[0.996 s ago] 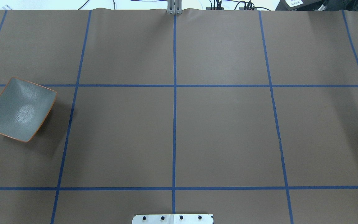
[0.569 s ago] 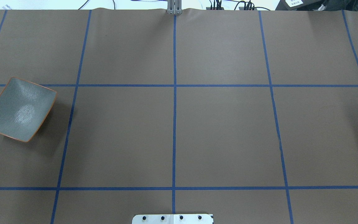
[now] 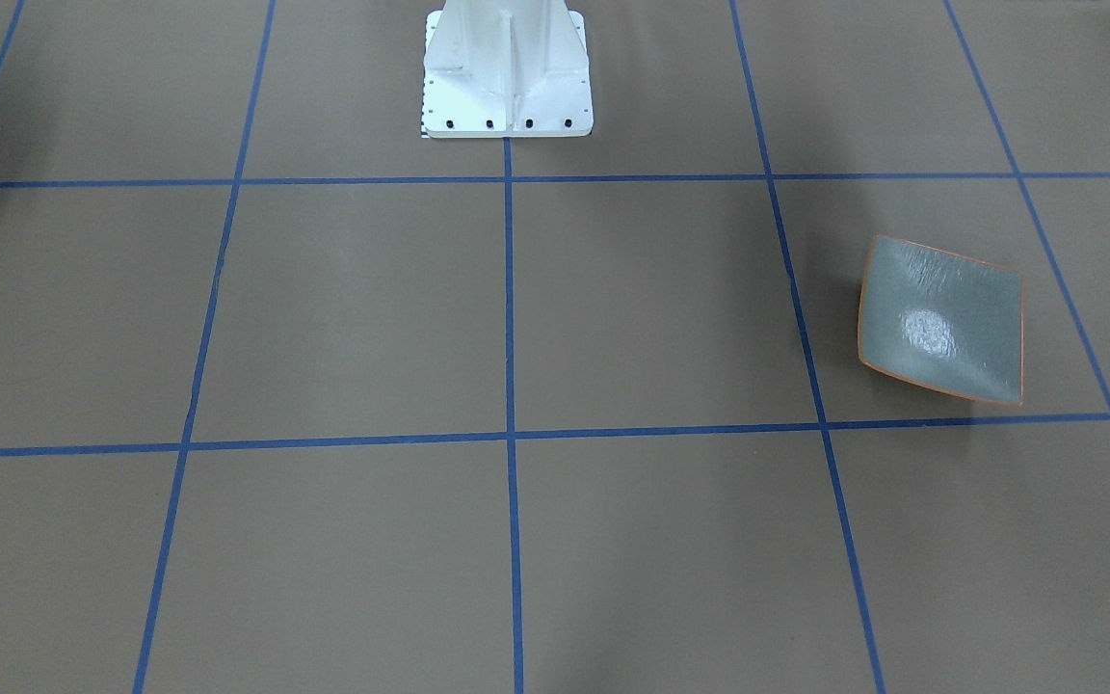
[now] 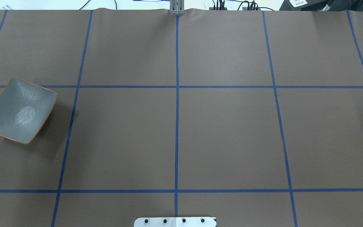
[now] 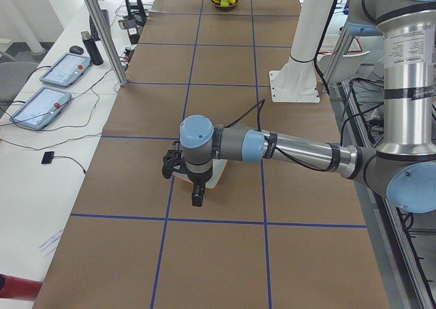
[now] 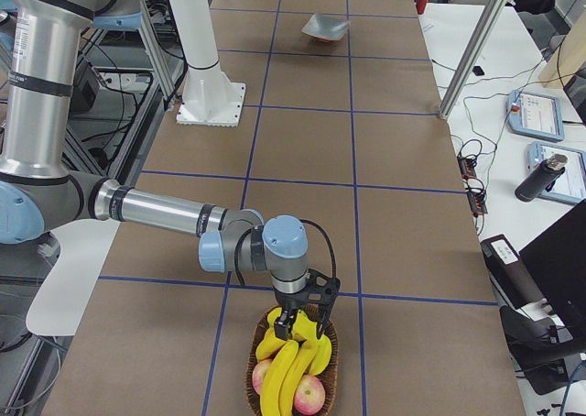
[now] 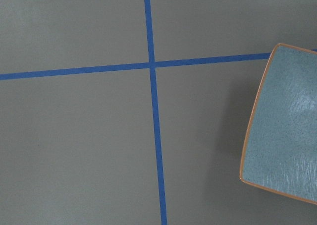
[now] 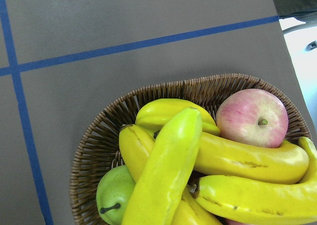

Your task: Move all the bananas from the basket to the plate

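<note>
1. At the right end of the table (image 4: 225, 135), the basket (image 6: 252, 379) holds the bananas (image 6: 286, 370), all in 1 pile.
2. In the right wrist view, a pink apple (image 8: 251, 117) and a green fruit (image 8: 115, 193) lie in the basket and touch the bananas.
3. The right gripper (image 6: 299, 326) hangs directly over this pile, fingers pointing down, tips very near the top banana. I cannot tell whether it touches a banana, but it is wide open.
4. The white post stands at the middle of the table's edge.
5. At the far left end, the plate (image 4: 19, 110) lies on the table, turned diagonally to the blue tape lines (image 4: 177, 126).
6. The left gripper (image 5: 167, 167) hovers over the plate and hides part of it in the left side view. I cannot tell how wide open it is, but it does not touch the plate.
</note>
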Controlling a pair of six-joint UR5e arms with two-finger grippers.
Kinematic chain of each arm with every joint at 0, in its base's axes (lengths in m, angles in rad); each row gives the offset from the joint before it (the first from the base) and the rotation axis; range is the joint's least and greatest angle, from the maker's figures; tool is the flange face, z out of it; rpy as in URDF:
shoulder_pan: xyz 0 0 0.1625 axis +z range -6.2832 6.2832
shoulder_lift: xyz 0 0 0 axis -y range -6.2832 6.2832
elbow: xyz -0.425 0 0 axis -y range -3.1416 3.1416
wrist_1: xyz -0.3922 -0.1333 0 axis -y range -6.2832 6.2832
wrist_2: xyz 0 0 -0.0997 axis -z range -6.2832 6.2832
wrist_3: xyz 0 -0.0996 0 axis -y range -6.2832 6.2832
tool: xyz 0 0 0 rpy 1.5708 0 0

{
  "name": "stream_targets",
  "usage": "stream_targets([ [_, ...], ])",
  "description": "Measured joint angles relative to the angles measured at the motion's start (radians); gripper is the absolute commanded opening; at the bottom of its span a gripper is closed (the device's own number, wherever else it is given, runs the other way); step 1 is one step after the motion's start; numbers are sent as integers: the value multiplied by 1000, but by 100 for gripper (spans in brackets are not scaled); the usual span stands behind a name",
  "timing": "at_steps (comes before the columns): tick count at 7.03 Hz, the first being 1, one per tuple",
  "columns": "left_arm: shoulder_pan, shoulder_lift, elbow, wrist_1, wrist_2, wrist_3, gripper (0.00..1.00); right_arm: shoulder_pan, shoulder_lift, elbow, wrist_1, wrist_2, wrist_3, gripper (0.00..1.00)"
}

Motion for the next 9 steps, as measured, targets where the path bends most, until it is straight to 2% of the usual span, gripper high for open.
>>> stream_targets([
  [1, -1, 2, -3, 0, 11, 0, 100, 0, 17, -28, 11, -13, 21, 91],
  [4, -1, 4, -6, 0, 38, 1, 100, -2, 102, -215, 168, -22, 44, 87],
  [7, -1, 0, -8, 0, 39, 1, 100, -18, 100, -232, 214, -16, 113, 78],
  [8, -1, -3, -8, 0, 40, 0, 100, -21, 89, -232, 228, -14, 124, 63],
  [9, -1, -6, -8, 0, 41, 0, 100, -24, 84, -232, 235, -10, 140, 53],
])
